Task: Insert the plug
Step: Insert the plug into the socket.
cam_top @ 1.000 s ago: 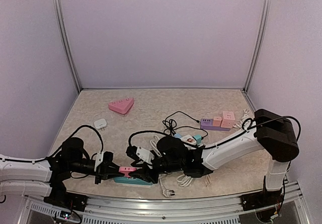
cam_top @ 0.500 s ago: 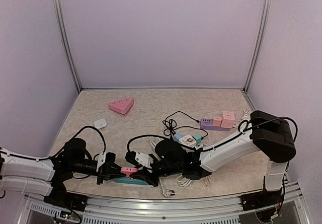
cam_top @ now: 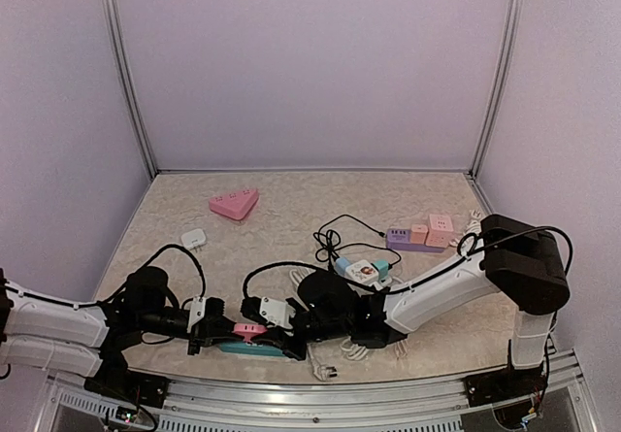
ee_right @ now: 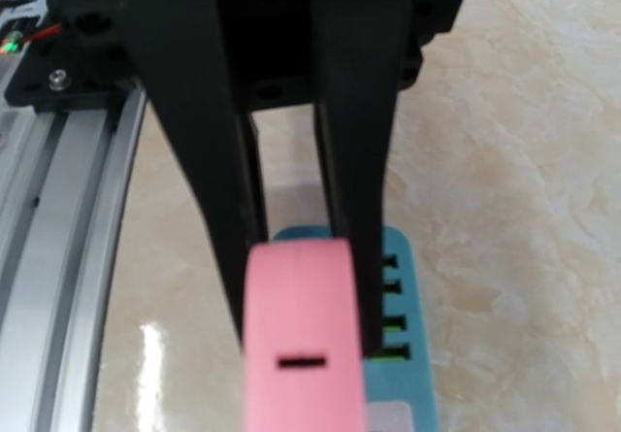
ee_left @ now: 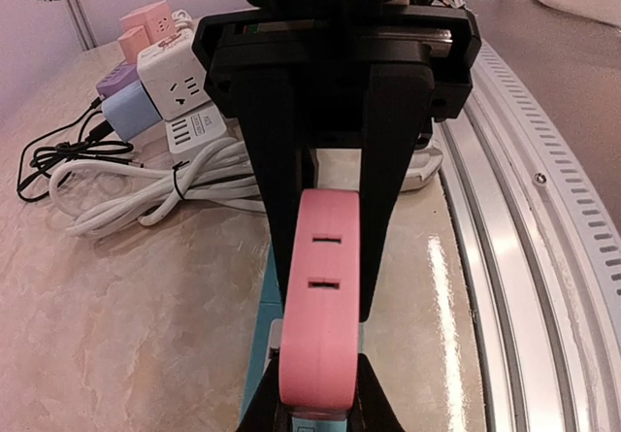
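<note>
A pink plug with two slots on top lies along a teal power strip near the table's front edge. My left gripper holds its left end. In the left wrist view my own fingertips flank the plug at the bottom. My right gripper faces it from the other end, its black fingers pressed on both sides of the plug. In the right wrist view the plug sits over the strip; my right gripper's own fingers reach down on either side of the plug.
An aluminium rail runs just in front of the strip. A coiled white cable, a white and blue cube socket and a purple strip with pink cubes lie right. A pink triangular socket and white adapter sit farther back.
My right gripper has closed its fingers onto the pink plug. The left gripper has kept its hold, barely moving.
</note>
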`<control>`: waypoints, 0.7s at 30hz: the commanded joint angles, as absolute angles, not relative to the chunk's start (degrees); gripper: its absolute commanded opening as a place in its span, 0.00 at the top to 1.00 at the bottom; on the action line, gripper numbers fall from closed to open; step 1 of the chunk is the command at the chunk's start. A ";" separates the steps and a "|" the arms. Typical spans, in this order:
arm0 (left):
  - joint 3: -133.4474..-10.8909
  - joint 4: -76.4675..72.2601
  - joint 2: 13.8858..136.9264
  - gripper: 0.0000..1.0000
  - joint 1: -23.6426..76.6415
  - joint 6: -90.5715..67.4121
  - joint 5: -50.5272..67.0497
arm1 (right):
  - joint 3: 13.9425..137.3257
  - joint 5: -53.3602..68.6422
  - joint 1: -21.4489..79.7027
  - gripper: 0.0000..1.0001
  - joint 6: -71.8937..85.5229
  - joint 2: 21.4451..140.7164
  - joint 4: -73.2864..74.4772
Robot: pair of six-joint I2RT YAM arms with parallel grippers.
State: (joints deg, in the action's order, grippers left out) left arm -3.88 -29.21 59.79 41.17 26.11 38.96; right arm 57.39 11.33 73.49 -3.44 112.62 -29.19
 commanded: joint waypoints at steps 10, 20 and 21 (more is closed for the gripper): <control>-4.71 -31.58 62.15 1.00 40.34 34.66 36.84 | 58.39 8.12 73.46 0.90 -2.11 113.74 -28.18; -5.37 -28.24 63.71 1.00 41.48 35.54 38.01 | 57.58 9.33 73.47 0.90 -0.96 114.59 -28.40; -5.52 -28.05 63.93 1.00 41.89 35.09 37.73 | 57.48 9.35 73.42 0.90 -0.70 114.49 -28.27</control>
State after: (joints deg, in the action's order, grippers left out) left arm -4.29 -30.39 63.16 40.75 30.46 39.13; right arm 57.39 9.65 73.71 -6.02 113.56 -29.47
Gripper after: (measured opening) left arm 0.125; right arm 0.151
